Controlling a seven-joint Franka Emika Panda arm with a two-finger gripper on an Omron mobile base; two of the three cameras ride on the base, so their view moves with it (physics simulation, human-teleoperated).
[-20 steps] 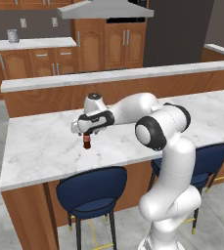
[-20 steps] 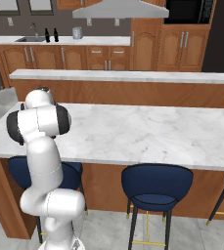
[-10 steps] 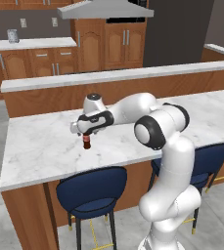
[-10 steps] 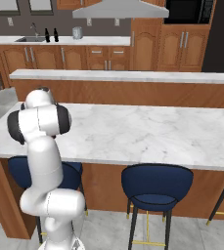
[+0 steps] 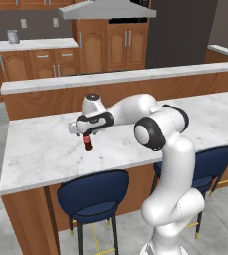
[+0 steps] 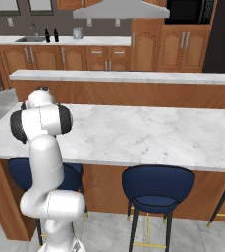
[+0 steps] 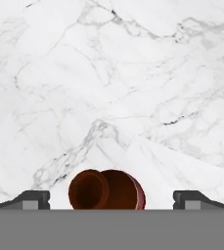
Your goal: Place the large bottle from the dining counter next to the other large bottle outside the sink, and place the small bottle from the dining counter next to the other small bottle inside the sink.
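Observation:
A short dark red bottle (image 5: 87, 143) leans to the left on the white marble dining counter (image 5: 41, 154), toward its left part. My gripper (image 5: 85, 132) hangs straight above it, pointing down, jaws open. In the hand view the bottle's round mouth (image 7: 106, 190) lies between the two dark fingertips (image 7: 33, 197), with free room on each side; the gripper (image 7: 111, 199) presses against the bottle's top and tilts it. Far off on the back worktop, the sink (image 6: 29, 39) with its tap sits at the left, and two dark bottles (image 6: 47, 35) stand beside it.
A raised wood-backed ledge (image 5: 115, 77) runs behind the dining counter. Blue stools (image 5: 90, 191) stand under its front edge, another blue stool (image 6: 155, 184) further right. A grey canister (image 6: 77, 33) sits on the back worktop under the range hood.

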